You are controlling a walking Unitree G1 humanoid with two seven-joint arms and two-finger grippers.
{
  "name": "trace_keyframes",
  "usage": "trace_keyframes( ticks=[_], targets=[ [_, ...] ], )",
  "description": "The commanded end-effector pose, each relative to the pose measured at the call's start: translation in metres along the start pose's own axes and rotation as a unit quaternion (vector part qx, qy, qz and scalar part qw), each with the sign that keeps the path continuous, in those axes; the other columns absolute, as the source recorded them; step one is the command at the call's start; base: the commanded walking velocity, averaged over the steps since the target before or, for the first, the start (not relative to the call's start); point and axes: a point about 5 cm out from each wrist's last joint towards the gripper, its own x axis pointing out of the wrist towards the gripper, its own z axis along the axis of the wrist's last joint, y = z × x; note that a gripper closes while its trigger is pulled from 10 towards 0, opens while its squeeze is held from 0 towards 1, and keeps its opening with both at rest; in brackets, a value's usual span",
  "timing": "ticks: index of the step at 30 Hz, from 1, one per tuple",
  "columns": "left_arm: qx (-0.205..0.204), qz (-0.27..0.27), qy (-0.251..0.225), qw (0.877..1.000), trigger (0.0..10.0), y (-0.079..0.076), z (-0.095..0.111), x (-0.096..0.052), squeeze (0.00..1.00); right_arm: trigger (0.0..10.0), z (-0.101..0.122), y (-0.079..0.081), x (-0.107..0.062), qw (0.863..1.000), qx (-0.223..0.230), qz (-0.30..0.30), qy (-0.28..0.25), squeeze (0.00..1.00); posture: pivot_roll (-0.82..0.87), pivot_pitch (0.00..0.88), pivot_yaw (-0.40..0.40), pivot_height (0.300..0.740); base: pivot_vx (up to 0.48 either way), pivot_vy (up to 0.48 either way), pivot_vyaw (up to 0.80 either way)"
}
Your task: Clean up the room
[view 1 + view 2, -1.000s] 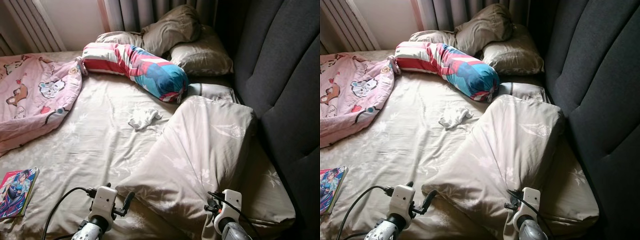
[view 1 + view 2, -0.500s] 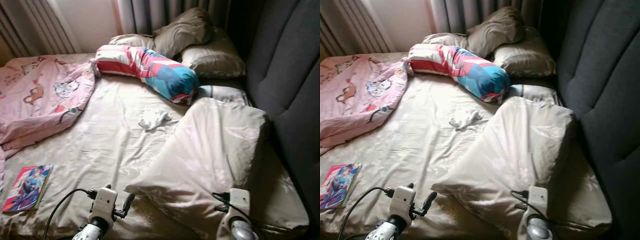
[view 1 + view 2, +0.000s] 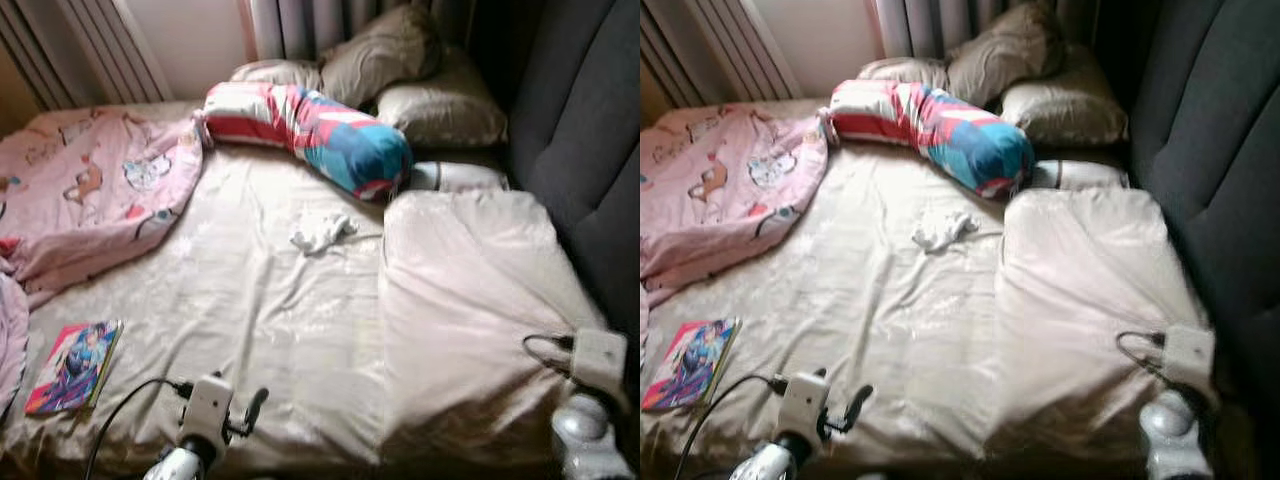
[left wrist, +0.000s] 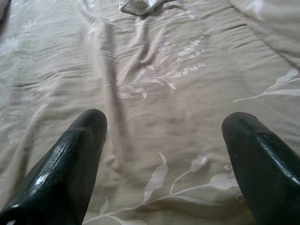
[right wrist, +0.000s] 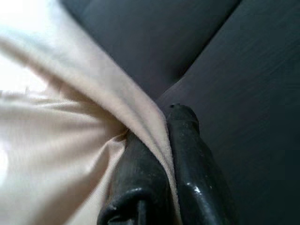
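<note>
While the right gripper (image 5: 164, 140) is clamped on a fold of the duvet (image 3: 470, 300), its two fingers pressed together with beige cloth between them, the rest of the bed lies as follows.

Duvet: beige, leaf print, spread flat over the right half of the bed (image 3: 250, 300), long axis running near to far beside the dark headboard (image 3: 590, 130). The held edge is at its near right corner, hard against the headboard.

Left gripper (image 4: 164, 154): fingers spread wide, nothing between them, hovering over bare sheet at the near edge, left of the duvet.

Sock (image 3: 320, 232): small white crumple, mid-bed, far of the left gripper and just left of the duvet's far end.

Book (image 3: 75, 365): bright cover, near left corner of the bed.

Blanket (image 3: 90, 190): pink, heaped at far left.

Bolster (image 3: 310, 140): red, white and blue, lying across the far end; beige pillows (image 3: 400, 70) behind it.

Judgement: the duvet extends left and far from the clamped corner, so any further spreading means drawing it leftward across the sheet. The left gripper is the nearer one to the sock and book.
</note>
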Motion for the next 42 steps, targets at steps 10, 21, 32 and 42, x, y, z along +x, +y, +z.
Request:
trace_keyframes(
  ticks=[10, 21, 32, 42],
  targets=[
    [0.007, -0.007, 0.022, 1.000, 10.0, 0.001, -0.010, -0.004, 0.00, 10.0, -0.018, 0.001, -0.009, 0.986, 0.120, -0.046, 0.102, 0.00, 0.01, 0.202, 0.067, 0.655, 0.000, 0.000, 0.00],
    [0.007, -0.007, 0.022, 1.000, 10.0, 0.002, -0.011, -0.006, 0.00, 10.0, 0.018, -0.011, 0.005, 0.992, 0.102, -0.080, 0.006, 0.00, 0.01, 0.204, 0.075, 0.655, 0.000, 0.000, 0.00],
    [0.008, -0.007, 0.023, 1.000, 10.0, 0.003, -0.011, -0.006, 0.00, 10.0, 0.054, -0.047, 0.038, 0.983, 0.095, -0.151, -0.041, 0.00, 0.02, 0.207, 0.077, 0.655, 0.000, 0.000, 0.00],
    [0.010, -0.012, 0.026, 1.000, 10.0, 0.001, -0.012, -0.007, 0.00, 10.0, 0.029, -0.031, 0.025, 0.985, 0.117, -0.124, 0.015, 1.00, 0.02, 0.212, 0.085, 0.655, 0.000, 0.000, 0.00]
  ],
)
